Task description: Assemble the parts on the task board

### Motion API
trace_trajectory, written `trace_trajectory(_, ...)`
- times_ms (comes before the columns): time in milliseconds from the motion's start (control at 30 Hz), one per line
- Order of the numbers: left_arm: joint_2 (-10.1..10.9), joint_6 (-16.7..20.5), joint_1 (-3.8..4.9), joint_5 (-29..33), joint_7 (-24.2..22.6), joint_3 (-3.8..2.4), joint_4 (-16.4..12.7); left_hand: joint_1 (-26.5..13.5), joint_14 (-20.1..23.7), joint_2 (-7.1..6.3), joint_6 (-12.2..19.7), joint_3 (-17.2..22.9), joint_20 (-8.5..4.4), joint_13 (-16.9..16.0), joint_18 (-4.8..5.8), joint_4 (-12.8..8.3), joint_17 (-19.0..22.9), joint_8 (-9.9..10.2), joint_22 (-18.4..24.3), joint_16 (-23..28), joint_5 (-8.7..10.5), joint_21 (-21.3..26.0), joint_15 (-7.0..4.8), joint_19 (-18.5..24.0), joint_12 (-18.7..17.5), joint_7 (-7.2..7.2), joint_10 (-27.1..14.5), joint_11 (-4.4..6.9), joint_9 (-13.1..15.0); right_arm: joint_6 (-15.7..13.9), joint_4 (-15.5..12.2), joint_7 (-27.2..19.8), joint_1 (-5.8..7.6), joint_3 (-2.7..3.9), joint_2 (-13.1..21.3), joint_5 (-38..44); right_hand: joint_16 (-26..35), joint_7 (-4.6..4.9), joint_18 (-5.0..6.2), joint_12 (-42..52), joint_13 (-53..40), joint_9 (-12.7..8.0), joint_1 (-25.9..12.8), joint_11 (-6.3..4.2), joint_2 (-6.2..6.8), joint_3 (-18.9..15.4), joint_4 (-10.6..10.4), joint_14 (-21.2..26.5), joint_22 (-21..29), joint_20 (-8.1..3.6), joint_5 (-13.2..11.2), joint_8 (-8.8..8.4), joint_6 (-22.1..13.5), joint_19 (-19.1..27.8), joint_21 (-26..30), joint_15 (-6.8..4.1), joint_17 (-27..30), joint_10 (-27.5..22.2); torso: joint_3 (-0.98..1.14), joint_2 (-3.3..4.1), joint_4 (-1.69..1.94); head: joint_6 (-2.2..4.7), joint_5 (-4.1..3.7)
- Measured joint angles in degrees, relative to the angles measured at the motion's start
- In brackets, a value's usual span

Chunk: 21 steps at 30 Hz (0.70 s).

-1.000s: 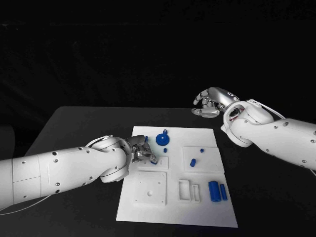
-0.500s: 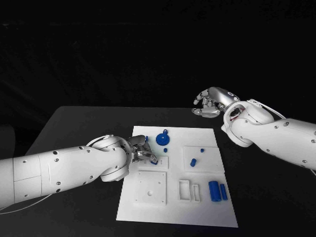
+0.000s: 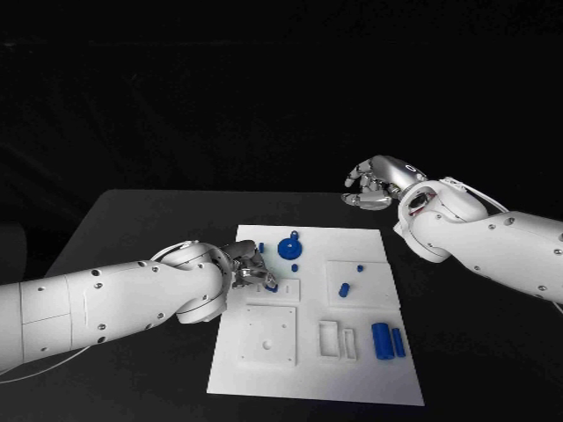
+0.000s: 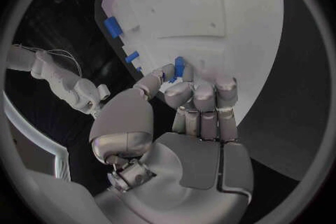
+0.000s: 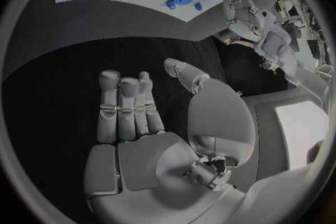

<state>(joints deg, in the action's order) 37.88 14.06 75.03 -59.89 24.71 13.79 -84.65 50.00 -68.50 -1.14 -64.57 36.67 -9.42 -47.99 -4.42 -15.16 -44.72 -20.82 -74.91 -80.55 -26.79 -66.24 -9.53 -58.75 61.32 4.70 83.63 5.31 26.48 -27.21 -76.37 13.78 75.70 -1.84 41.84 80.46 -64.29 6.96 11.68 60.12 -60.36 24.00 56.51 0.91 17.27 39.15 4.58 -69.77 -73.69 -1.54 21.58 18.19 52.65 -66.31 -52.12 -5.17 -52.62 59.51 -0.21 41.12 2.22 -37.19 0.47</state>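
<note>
Black desk [image 3: 142, 220], dark room behind. Small blue part [image 4: 179, 66] pinched in the fingertips of the left robot hand [image 3: 249, 266], low over the left side of the white task board [image 3: 358, 387], beside a raised white block [image 3: 269, 335]. Judged step: seating this part. Advice: keep it upright, lower slowly, release only once it sits. Blue gear [image 3: 290, 249] lies further back. Right robot hand [image 3: 374, 183] hovers beyond the board, fingers curled in, holding nothing.
</note>
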Motion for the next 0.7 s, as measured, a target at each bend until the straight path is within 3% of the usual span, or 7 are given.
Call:
trace_trajectory(367, 0.0, -0.4, 0.0, 0.3, 0.2, -0.02, 0.0, -0.6, 0.0, 0.64, 0.0, -0.1, 0.0, 0.1, 0.12, -0.2, 0.0, 0.0, 0.0, 0.0, -0.9, -0.3, 0.01, 0.0, 0.1, 0.0, 0.0, 0.0, 0.0, 0.0, 0.0, 0.0, 0.0, 0.0, 0.0, 0.0, 0.0, -0.01, 0.0, 0.0, 0.1, 0.0, 0.0, 0.0, 0.0, 0.0, 0.0, -0.1, 0.0, 0.01, 0.2, 0.0, 0.0, 0.0, 0.0, -0.05, 0.0, 0.0, 0.0, -0.01, 0.01, -0.18, 0.02)
trace_trajectory(700, -0.1, -1.1, 0.04, 0.9, 0.4, -0.06, 0.1, -1.1, 0.0, 1.11, 0.0, -0.3, 0.02, 0.1, -0.47, -0.3, 0.0, 0.0, 0.0, 0.0, -0.9, -0.3, 0.03, 0.0, 0.3, 0.0, 0.0, 0.0, 0.0, 0.1, 0.1, 0.0, 0.0, 0.0, 0.0, 0.0, 0.0, -0.02, 0.0, 0.2, 0.2, 0.0, 0.0, 0.01, 0.0, 0.0, 0.0, -0.1, -0.1, 0.01, 0.7, 0.0, 0.0, 0.0, 0.0, -0.12, 0.0, 0.0, 0.03, -0.01, 0.01, -0.18, 0.09)
